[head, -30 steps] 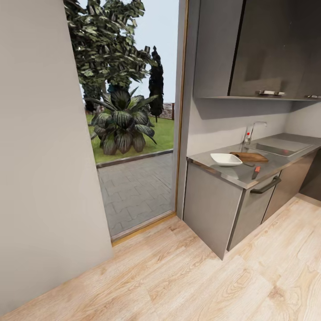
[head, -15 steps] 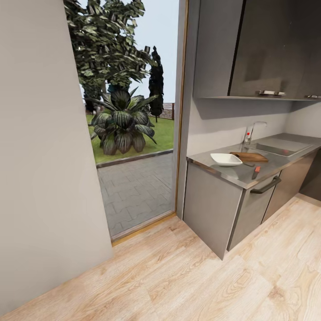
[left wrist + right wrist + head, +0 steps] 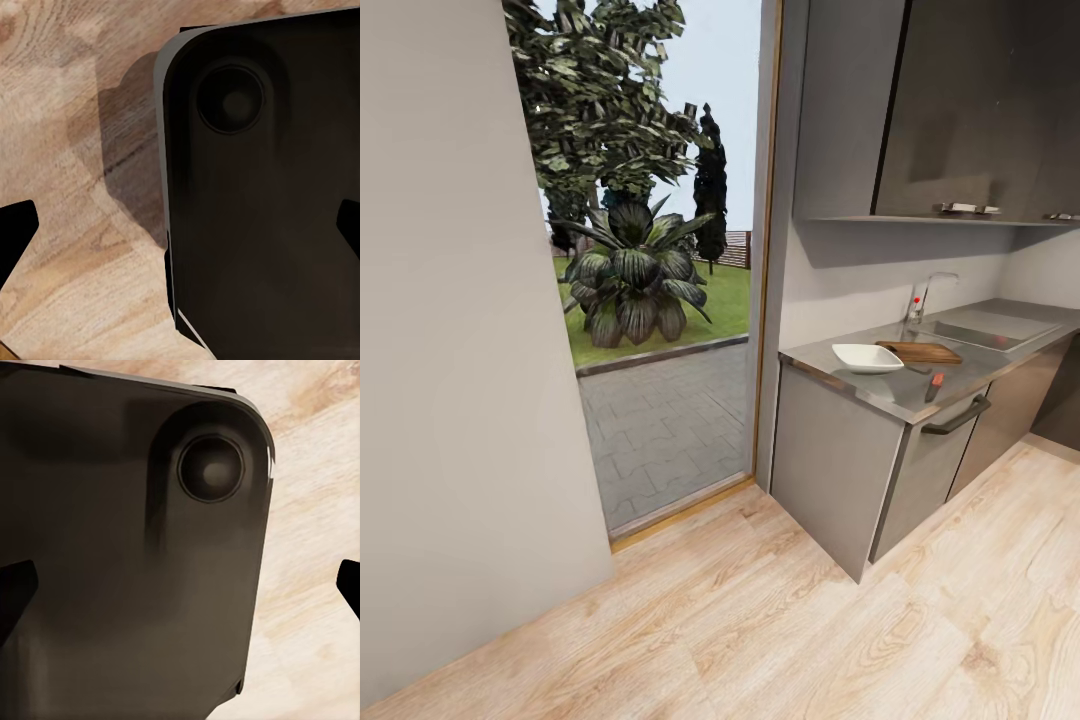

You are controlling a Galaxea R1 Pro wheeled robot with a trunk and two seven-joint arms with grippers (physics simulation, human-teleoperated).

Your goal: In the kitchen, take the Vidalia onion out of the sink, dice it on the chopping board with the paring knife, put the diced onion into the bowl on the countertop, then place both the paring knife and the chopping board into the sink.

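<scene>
In the head view the grey countertop (image 3: 890, 392) runs along the right wall. On it stand the white bowl (image 3: 867, 357) and, just behind it, the brown chopping board (image 3: 920, 351). The paring knife (image 3: 933, 385) with its red handle lies near the counter's front edge. Farther along is the sink (image 3: 985, 330) with its chrome faucet (image 3: 925, 293). The Vidalia onion is hidden from here. My left gripper (image 3: 180, 232) and right gripper (image 3: 180, 585) are open, empty, and point down at my dark base and the floor.
A grey wall (image 3: 450, 300) stands close on the left. A tall glass opening (image 3: 660, 300) shows paving and plants outside. Dark upper cabinets (image 3: 950, 110) hang over the counter. Light wooden floor (image 3: 760, 620) stretches between me and the lower cabinets (image 3: 840, 470).
</scene>
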